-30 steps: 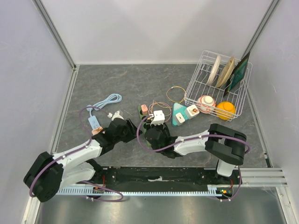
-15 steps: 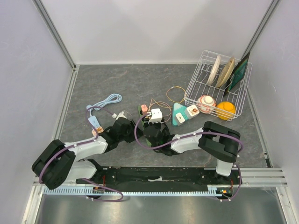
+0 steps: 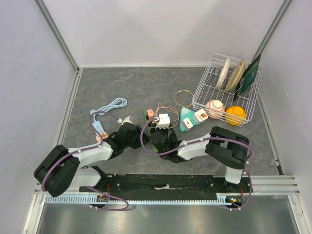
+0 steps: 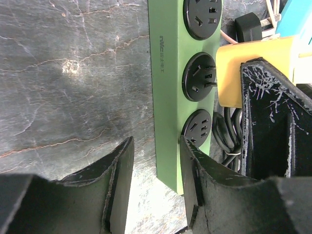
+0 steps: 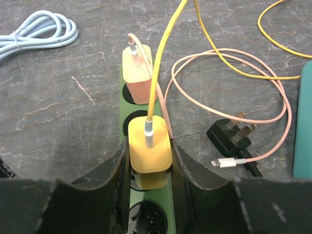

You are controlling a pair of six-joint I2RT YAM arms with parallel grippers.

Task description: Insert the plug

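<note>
We see right claw (image 5: 147, 168) clamped on yellow plug (image 5: 149, 146), prongs at green power strip (image 4: 168, 97); pink plug (image 5: 136, 73) at plug's 12 o'clock. Left claw (image 4: 155, 170) apart, at strip's edge.

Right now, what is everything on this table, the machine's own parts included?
green power strip: 1, green, middle of the table.
yellow charger: 1, yellow, yellow cable attached, over the green strip.
pink charger: 1, pink, on that strip, beyond the yellow one.
black plug: 1, black, lying right of the strip.
pink cable: 1, pink, looped by the black plug.
teal strip: 1, teal, right of the green one.
blue cable: 1, light blue, coiled at left.
dish rack: 1, white wire, far right.
plates: 2, cream, upright in the rack.
round items: 2, one orange, one red-and-white, in the rack.
arms: 2, white and black, near edge.
left pincer: 1, black, open, at the green strip's side.
right pincer: 1, black, shut on the yellow charger.
</note>
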